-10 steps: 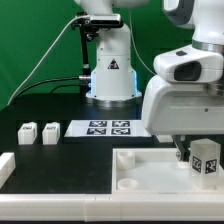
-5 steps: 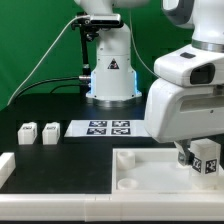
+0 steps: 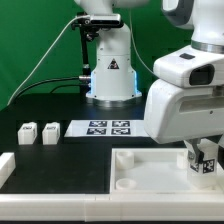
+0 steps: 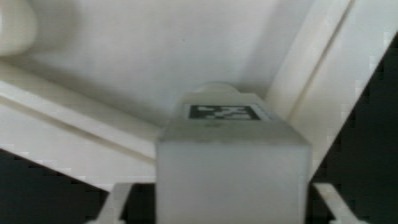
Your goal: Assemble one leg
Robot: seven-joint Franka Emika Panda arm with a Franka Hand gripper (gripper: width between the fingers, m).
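My gripper point(image 3: 203, 156) is at the exterior view's right, low over the right end of the large white tabletop point(image 3: 150, 176). It is shut on a leg point(image 3: 206, 161), a small white peg with black-and-white tags that stands upright just above or on the tabletop's surface. In the wrist view the leg point(image 4: 228, 150) fills the space between my fingers point(image 4: 121, 206), its tagged end pointing at the tabletop point(image 4: 160, 60) near a raised rim. Whether the leg's end touches the tabletop is hidden. Two more legs point(image 3: 27, 133) point(image 3: 50, 132) stand on the table at the exterior view's left.
The marker board point(image 3: 107, 128) lies behind the tabletop in the middle. The robot's base point(image 3: 110, 75) stands at the back with cables to its left. A white block point(image 3: 5, 168) sits at the exterior view's left edge.
The gripper has closed on the leg. The tabletop has shifted slightly left in the exterior view; the other parts have not moved.
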